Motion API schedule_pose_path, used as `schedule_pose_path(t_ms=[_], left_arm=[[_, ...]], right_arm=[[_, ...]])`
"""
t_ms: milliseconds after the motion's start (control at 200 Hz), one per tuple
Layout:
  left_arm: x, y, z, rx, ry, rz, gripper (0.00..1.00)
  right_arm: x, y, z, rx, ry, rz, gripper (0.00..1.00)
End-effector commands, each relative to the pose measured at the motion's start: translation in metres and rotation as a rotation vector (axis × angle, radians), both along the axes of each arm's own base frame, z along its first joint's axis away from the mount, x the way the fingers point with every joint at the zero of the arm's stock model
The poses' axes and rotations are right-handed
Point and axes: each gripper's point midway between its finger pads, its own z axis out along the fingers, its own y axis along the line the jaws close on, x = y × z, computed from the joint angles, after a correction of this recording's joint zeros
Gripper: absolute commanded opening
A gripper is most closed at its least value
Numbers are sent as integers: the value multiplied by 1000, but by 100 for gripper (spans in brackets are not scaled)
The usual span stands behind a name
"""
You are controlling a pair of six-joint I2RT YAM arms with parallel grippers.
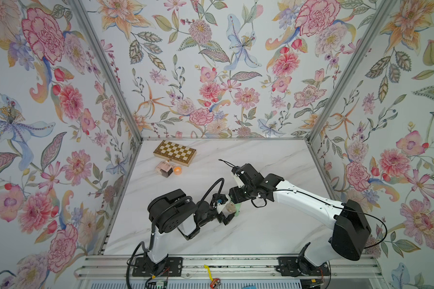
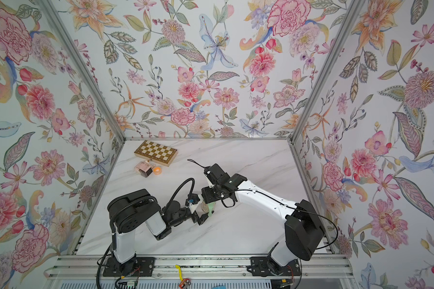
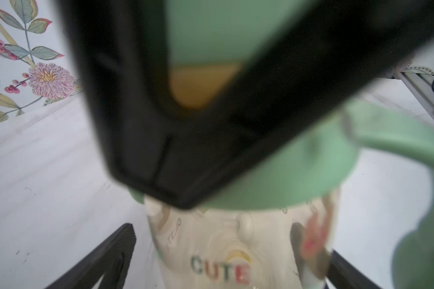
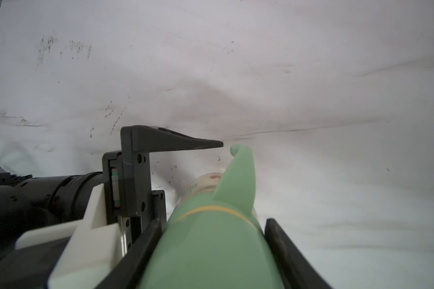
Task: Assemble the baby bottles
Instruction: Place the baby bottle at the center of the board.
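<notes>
Bottle [image 1: 231, 208] sits mid-table, nearer the front rail: pale body [image 3: 236, 237] printed CUTE, green handle [image 4: 241, 175], thin yellow collar [image 4: 211, 209], green cap [image 4: 206, 232] on. Right gripper [image 4: 212, 260] is clamped on the cap; left gripper [image 3: 223, 270] has its jaws wide apart, one either side of the body. Bare table [image 1: 261, 232] lies all round and the side walls are well apart; chessboard [image 1: 174, 152] and cube [image 1: 164, 169] sit in the far-left corner; cannot tell if the bottle touches the table.
</notes>
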Motion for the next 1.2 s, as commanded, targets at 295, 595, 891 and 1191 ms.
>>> schedule_pose_path(t_ms=[295,595,891,1191], left_arm=[[6,32,62,-195,-132,132,100],[-11,56,52,-186,-54,166,100],[-16,75,69,-219,-62,224,100],[-18,83,87,-232,-68,255,97]], right_arm=[[-28,-19,-56,-169,21,-32,20],[-40,-21,-85,-249,63,-39,27],[-66,-15,-127,-320,158,-9,32],[-72,-7,-124,-386,105,-28,38]])
